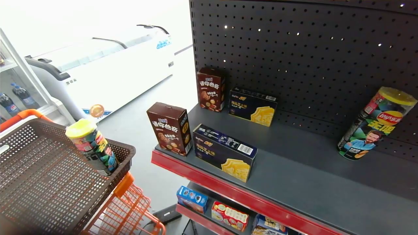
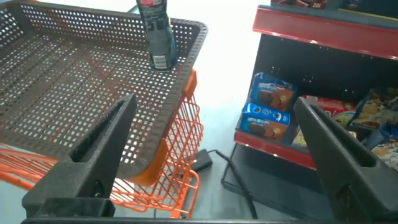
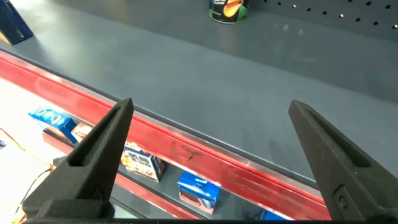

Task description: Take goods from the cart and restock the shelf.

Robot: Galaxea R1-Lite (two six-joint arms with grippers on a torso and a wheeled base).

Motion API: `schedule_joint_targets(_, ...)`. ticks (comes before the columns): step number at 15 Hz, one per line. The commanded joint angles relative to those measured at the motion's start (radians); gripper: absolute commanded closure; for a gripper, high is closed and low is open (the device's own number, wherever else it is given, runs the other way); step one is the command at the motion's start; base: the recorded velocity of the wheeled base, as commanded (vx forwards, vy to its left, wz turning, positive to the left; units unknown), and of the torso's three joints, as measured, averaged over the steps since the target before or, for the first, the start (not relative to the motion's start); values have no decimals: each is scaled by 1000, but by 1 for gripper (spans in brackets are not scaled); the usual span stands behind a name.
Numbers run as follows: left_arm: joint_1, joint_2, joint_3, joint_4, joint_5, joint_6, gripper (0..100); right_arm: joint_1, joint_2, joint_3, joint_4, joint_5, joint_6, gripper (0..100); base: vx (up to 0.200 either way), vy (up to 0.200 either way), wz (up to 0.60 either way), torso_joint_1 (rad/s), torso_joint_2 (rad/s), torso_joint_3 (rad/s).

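A chip can with a yellow lid (image 1: 92,147) stands upright at the far corner of the brown perforated basket (image 1: 42,182) on the orange cart (image 1: 127,209); its lower part shows as the can (image 2: 156,34) in the left wrist view. A second chip can (image 1: 375,123) stands on the grey shelf (image 1: 310,169) near the pegboard; its base (image 3: 227,10) shows in the right wrist view. My left gripper (image 2: 214,146) is open, low beside the basket (image 2: 74,81). My right gripper (image 3: 214,152) is open in front of the shelf's red front edge (image 3: 186,146), with nothing between its fingers.
Two brown boxes (image 1: 171,133) (image 1: 211,88) and two dark blue boxes (image 1: 225,151) (image 1: 253,106) stand on the shelf's left part. A lower shelf holds snack packs (image 1: 228,215). A white chest freezer (image 1: 107,65) stands behind the cart. The pegboard (image 1: 310,49) backs the shelf.
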Motion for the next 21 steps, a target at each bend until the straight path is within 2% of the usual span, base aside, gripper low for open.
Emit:
schedule_joint_targets(1,0,1,-43,8,6,10,0,1,1,0,-1,0,0,0,0,0,0,0,0,0)
schedule_joint_targets(2,-1,40,-142,31,18,45,0,1,1,0,-1,0,0,0,0,0,0,0,0,0)
schedule_joint_targets(3,5,210,-286,112,99,58,0,1,1,0,1,0,0,0,0,0,0,0,0,0)
schedule_joint_targets(4,-6,322,-357,124,156,59,0,1,1,0,1,0,0,0,0,0,0,0,0,0)
schedule_joint_targets(6,7,547,-426,98,185,55,0,1,1,0,1,0,0,0,0,0,0,0,0,0)
schedule_joint_targets(7,11,589,-437,86,187,55,0,1,1,0,-1,0,0,0,0,0,0,0,0,0)
schedule_joint_targets(8,31,716,-451,34,188,52,0,1,1,0,-1,0,0,0,0,0,0,0,0,0)
schedule_joint_targets(10,43,805,-449,-5,193,41,0,1,1,0,1,0,0,0,0,0,0,0,0,0)
schedule_joint_targets(11,174,965,-454,-94,183,15,0,1,1,0,1,0,0,0,0,0,0,0,0,0)
schedule_joint_targets(12,221,1058,-437,-204,177,9,0,1,1,0,1,0,0,0,0,0,0,0,0,0)
schedule_joint_targets(13,226,1172,-417,-310,164,9,0,1,1,0,-1,0,0,0,0,0,0,0,0,0)
schedule_joint_targets(15,226,1314,-328,-539,167,33,0,1,1,0,-1,0,0,0,0,0,0,0,0,0)
schedule_joint_targets(17,221,1469,-254,-816,157,29,0,1,1,0,-1,0,0,0,0,0,0,0,0,0)
schedule_joint_targets(20,191,1731,-221,-1258,151,24,0,1,1,0,-1,0,0,0,0,0,0,0,0,0)
schedule_joint_targets(21,186,1807,-224,-1381,96,12,0,1,1,0,1,0,0,0,0,0,0,0,0,0)
